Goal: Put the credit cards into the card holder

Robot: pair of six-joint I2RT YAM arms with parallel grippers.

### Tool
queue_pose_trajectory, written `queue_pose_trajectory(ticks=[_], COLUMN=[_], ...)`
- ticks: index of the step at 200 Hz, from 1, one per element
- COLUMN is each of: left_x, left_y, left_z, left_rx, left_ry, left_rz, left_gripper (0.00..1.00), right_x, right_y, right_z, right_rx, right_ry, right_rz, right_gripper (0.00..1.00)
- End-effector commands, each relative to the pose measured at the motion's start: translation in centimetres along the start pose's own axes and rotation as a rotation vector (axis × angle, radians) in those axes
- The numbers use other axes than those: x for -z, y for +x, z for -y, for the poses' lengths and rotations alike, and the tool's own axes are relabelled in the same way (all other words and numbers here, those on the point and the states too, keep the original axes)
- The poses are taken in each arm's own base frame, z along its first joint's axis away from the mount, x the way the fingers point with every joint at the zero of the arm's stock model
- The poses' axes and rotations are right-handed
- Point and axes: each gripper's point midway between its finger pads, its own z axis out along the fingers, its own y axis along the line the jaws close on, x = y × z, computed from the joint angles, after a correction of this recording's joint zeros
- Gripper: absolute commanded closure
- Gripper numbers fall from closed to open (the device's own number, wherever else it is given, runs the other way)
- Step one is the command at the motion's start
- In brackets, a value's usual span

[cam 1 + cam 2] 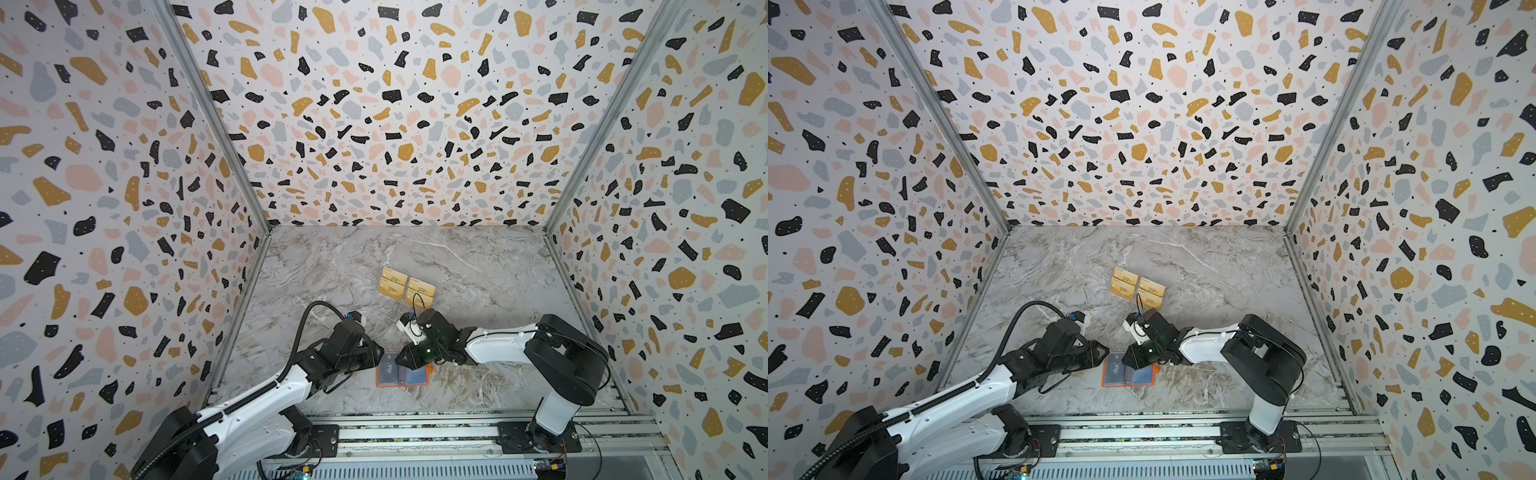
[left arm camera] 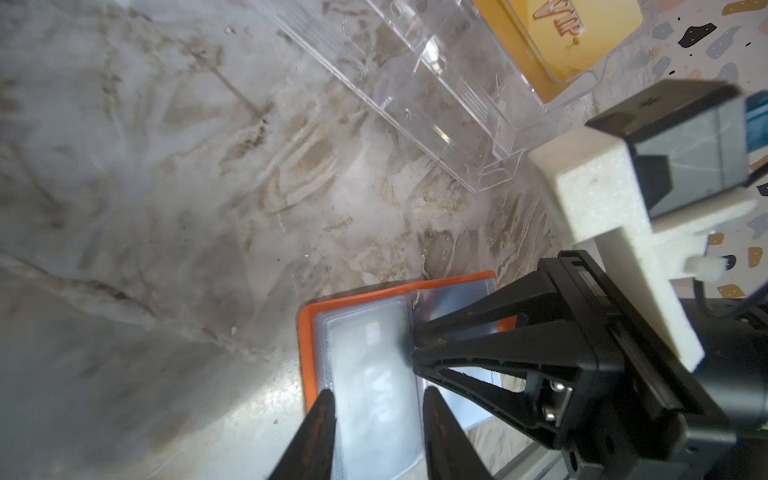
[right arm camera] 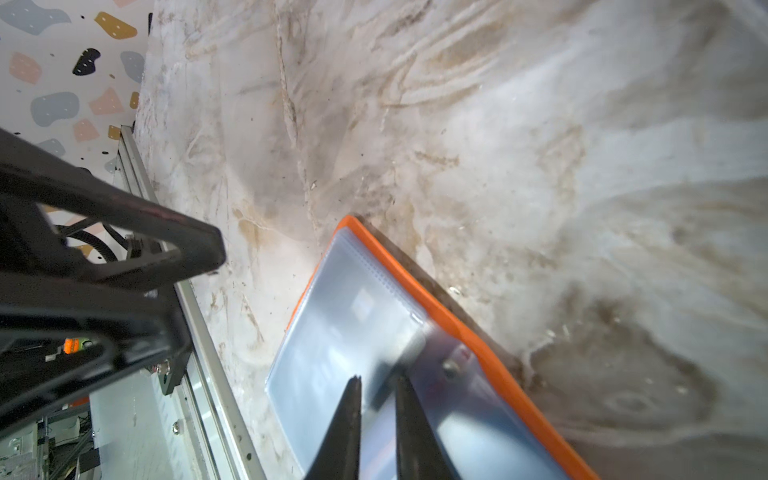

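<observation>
- Orange card holder [image 1: 411, 376] lies open, lower centre in a top view, one black Vip card [image 1: 390, 368] sleeved
- gold cards [image 1: 407, 286] above it left to do
- left fingers [image 2: 316, 440] apart, right fingers [image 3: 345, 428] pinching its sleeve

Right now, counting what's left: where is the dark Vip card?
The dark Vip card lies in the open card holder's left-hand sleeve, near the front edge in both top views.

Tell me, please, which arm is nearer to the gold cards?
Right. The right arm has its wrist just in front of the gold cards; the left arm is farther off, to their left.
</observation>
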Motion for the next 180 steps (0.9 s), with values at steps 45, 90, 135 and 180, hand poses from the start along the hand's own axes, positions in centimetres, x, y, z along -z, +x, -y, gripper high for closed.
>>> queue_pose_trajectory(ticks=[45,90,135,180], left_x=[-1.9,-2.5,-2.9,-2.5], left_y=[3.3,5.3,5.8,5.0], left_z=[2.6,2.2,-0.3,0.6], left_rx=[-0.049,-0.075,-0.092,-0.113], left_ry=[0.096,0.077,-0.033,-0.025], left_rz=[-0.107,-0.161,-0.174,-0.159], left_gripper=[0.73,0.73,0.74,0.70], right_x=[0.1,1.5,4.1,8.8], right_y=[-0.5,-1.3,-4.0,-9.5], right_z=[-0.4,-0.6,-1.4,0.6], right_rx=[-0.004,-0.026,0.048,0.148], right_ry=[0.014,0.038,0.064,0.169], right_rz=[0.014,0.067,0.114,0.170], right_gripper=[0.82,0.82,0.79,0.77])
